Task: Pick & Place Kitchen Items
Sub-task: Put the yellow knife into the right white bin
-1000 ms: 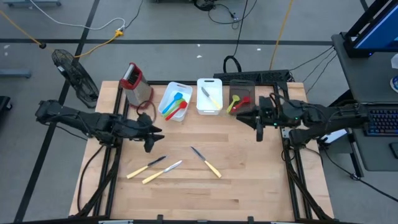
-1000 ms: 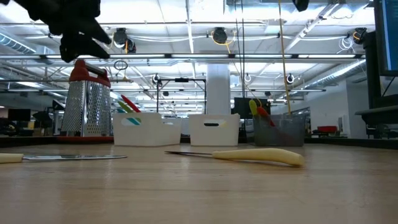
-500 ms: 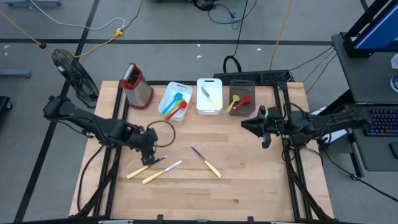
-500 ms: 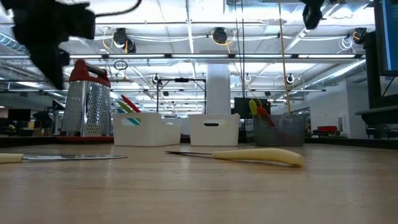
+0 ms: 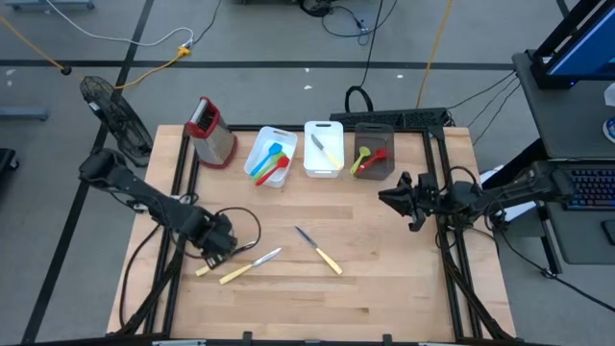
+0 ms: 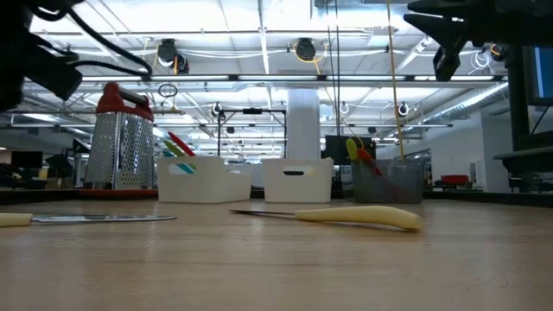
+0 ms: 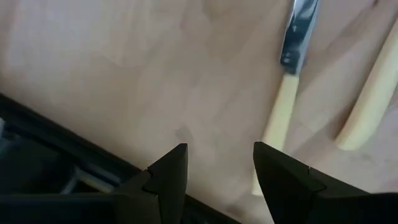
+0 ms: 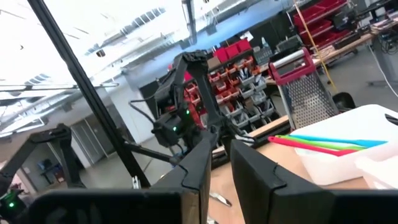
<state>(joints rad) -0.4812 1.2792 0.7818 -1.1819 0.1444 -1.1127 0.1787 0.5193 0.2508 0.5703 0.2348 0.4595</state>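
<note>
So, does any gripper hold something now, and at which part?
Nothing is held. The left gripper is open above a knife's pale handle; the right gripper is empty above the table.

Left tool (image 7: 216, 163) hangs over the desk (image 7: 124, 68), fingers (image 7: 171, 171) apart w/ bare wood showing between them. Just past the tips lies a knife (image 7: 287, 93): pale yellow handle toward the tool, dark metal blade pointing away. Beside it a 2nd pale yellow handle (image 7: 368, 96), roughly parallel, not touching. Desk's dark edge (image 7: 56, 149) runs diagonally on one side of the tool, v. close to it.
</note>
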